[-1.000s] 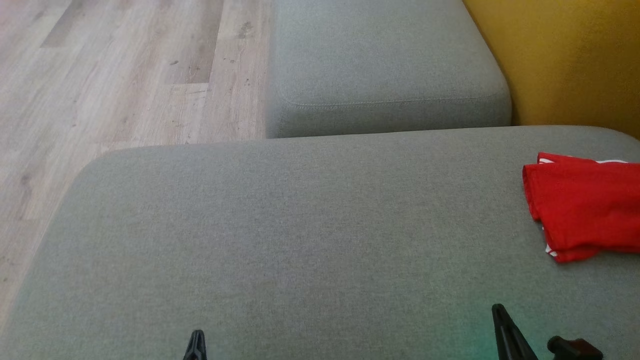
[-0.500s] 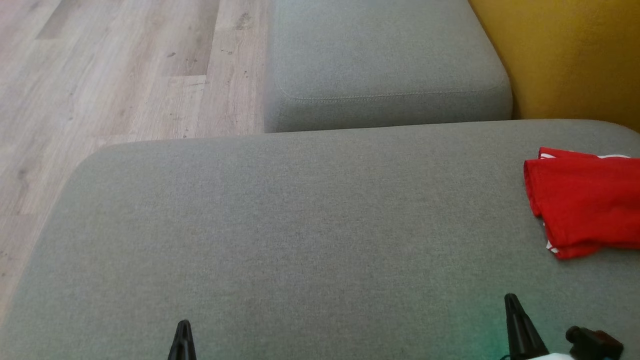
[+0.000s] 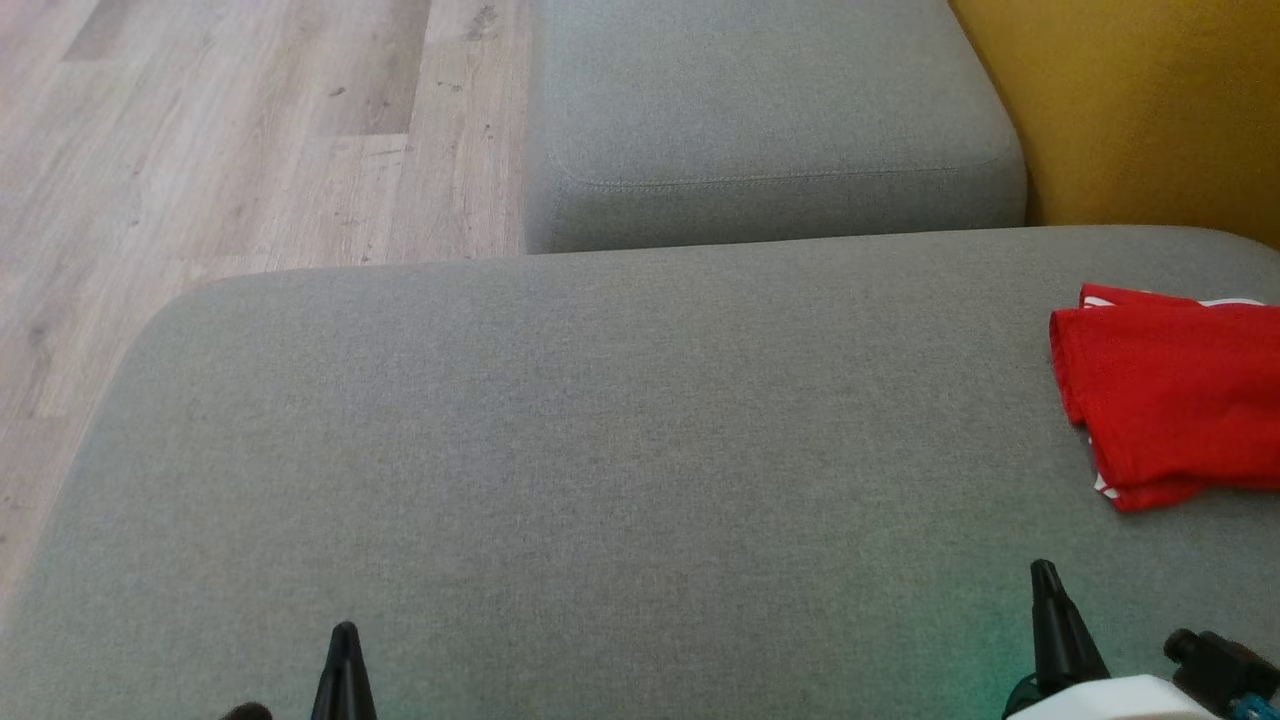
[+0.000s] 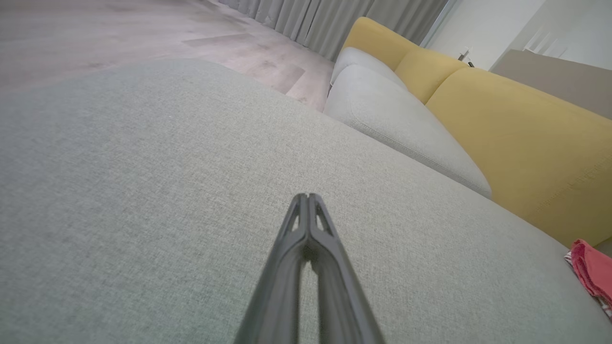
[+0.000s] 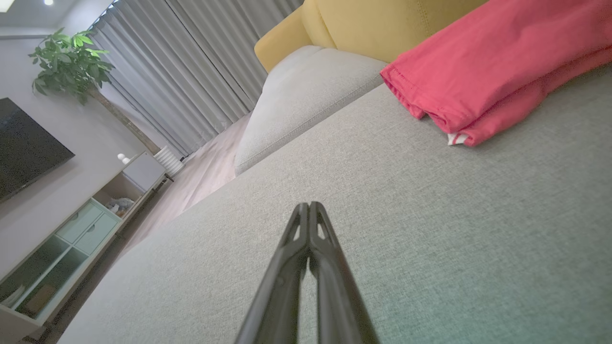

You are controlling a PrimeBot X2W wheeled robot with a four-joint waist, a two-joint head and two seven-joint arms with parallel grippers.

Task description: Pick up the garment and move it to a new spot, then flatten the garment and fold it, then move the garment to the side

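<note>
Since the red garment (image 3: 1170,400) lies folded at the right edge of the sofa cushion (image 3: 600,450), it looks soft, light, floppy; pinch its near hemmed corner; left fingers (image 3: 344,665) and right fingers (image 3: 1058,625) pressed together, empty

Head camera high over cushion (image 3: 600,450), wrist cameras low — same cushion
</note>
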